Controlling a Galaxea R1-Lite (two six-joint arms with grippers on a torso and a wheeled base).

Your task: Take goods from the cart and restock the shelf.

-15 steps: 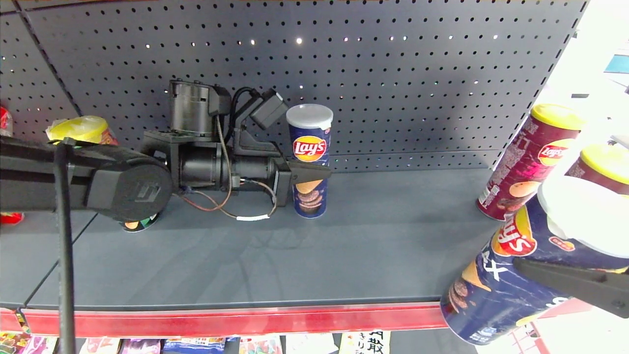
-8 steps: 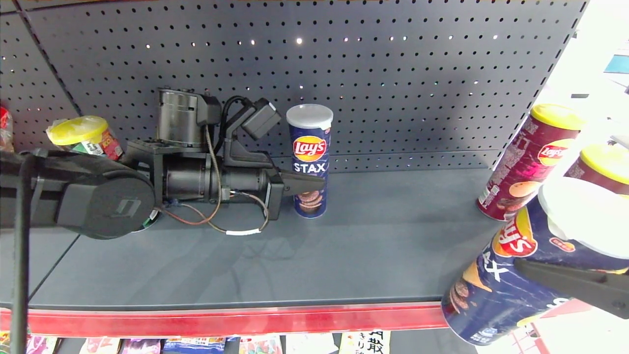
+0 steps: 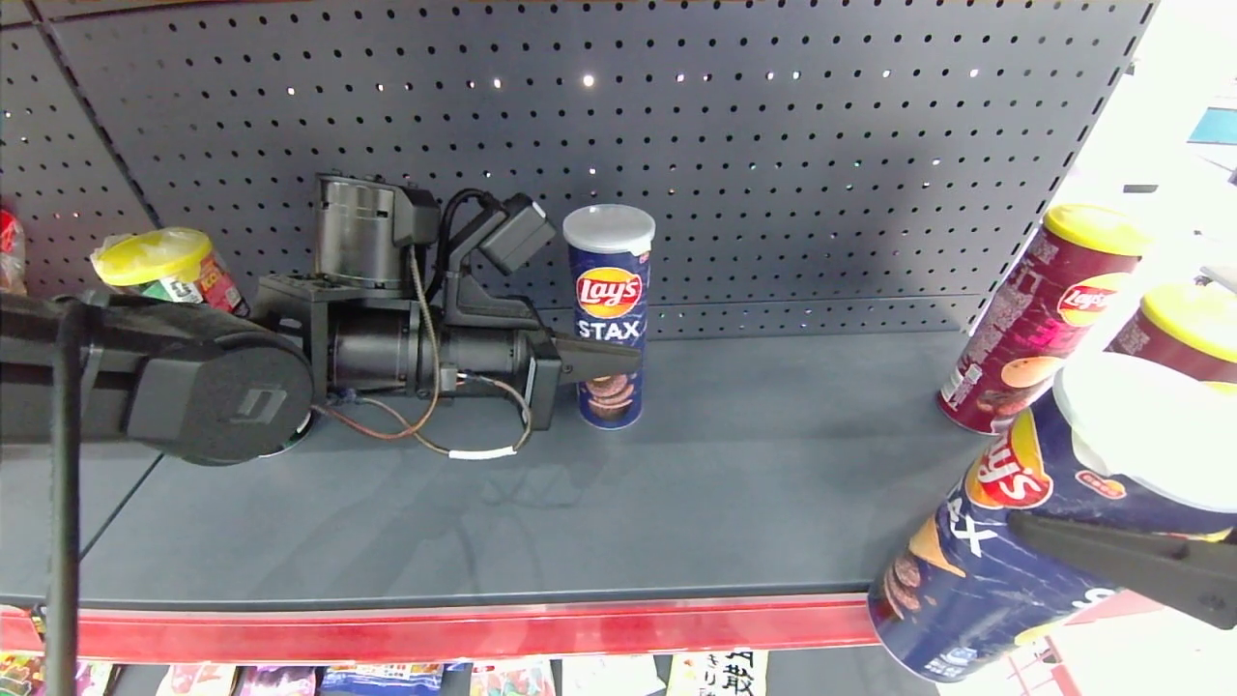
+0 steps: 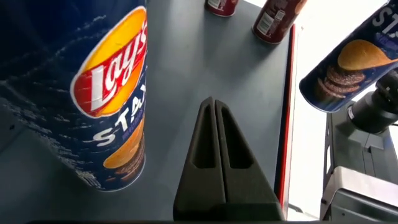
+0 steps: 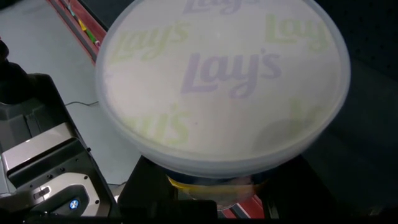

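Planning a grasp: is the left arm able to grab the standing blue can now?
Probably, once opened: the left gripper sits shut right beside the standing blue can, with nothing between them.

Grey pegboard behind, light showing thru a few holes. Under the red front strip, row of colourful packets on lower level, 1 white printed packet at its right end. Red pkg at far left edge, cut off.

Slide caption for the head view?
Left pincer shut beside the standing blue can on the shelf; right pincer holds a tilted blue can.
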